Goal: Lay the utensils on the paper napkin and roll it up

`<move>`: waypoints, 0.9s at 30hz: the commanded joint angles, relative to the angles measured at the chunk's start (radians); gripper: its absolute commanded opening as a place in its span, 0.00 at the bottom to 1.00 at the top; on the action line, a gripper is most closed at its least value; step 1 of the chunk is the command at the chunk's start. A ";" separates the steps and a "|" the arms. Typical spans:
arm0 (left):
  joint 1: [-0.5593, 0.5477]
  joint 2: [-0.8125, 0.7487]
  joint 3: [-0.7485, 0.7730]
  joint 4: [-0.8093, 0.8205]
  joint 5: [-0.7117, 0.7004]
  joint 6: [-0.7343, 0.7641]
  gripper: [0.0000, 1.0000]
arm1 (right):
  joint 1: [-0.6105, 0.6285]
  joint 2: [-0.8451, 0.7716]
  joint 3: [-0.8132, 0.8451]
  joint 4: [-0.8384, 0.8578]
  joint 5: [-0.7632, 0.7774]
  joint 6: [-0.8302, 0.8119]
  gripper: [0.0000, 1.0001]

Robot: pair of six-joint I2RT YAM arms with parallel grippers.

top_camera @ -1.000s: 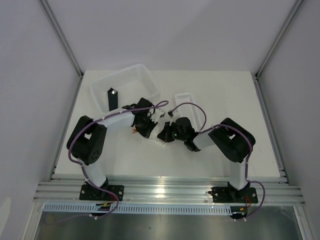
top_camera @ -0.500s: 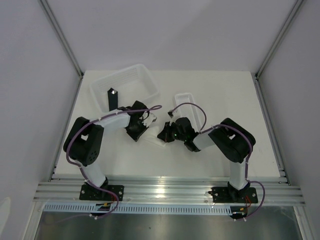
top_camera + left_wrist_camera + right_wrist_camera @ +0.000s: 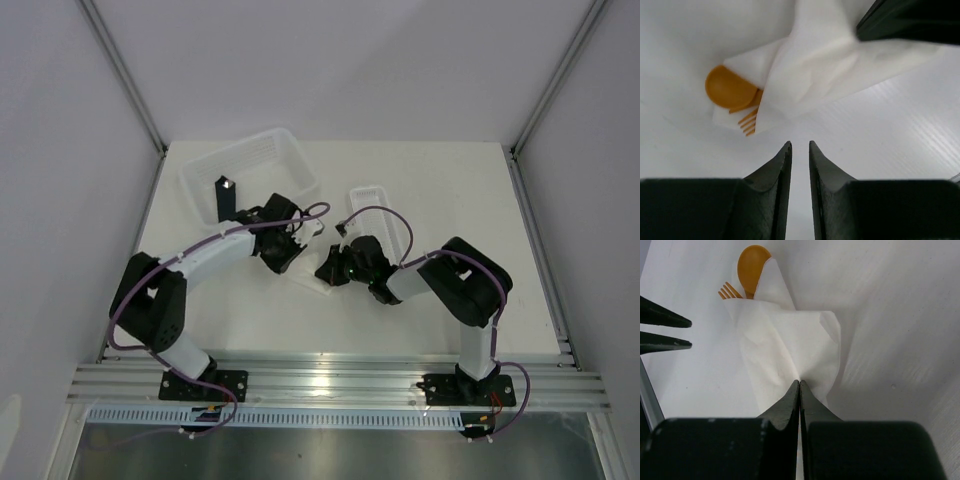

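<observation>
The paper napkin (image 3: 790,345) lies folded over the utensils. An orange spoon bowl (image 3: 754,262) and fork tines (image 3: 727,291) stick out of its far end; the knife is hidden. My right gripper (image 3: 800,381) is shut on the napkin's near edge. In the left wrist view the spoon (image 3: 730,92) and fork tines (image 3: 747,125) poke out of the napkin (image 3: 815,65). My left gripper (image 3: 799,145) is empty, its jaws a narrow gap apart, just short of the napkin. From above, the left gripper (image 3: 292,250) and right gripper (image 3: 328,270) face each other over the napkin (image 3: 312,283).
A large white slotted basket (image 3: 250,165) stands at the back left with a black upright block (image 3: 222,200) at its front. A narrow white ribbed tray (image 3: 385,215) lies behind the right arm. White walls enclose the table.
My left gripper has risen a little. My right gripper has kept its hold and barely moved.
</observation>
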 commanded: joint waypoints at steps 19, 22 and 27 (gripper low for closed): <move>0.057 0.118 0.033 0.034 -0.041 0.025 0.22 | 0.015 0.017 -0.035 -0.173 0.020 -0.059 0.00; 0.028 0.063 0.040 0.037 -0.029 0.027 0.25 | 0.016 0.008 -0.027 -0.180 0.009 -0.059 0.00; -0.057 0.073 0.088 0.055 0.026 0.022 0.26 | 0.016 -0.012 -0.020 -0.197 0.006 -0.050 0.00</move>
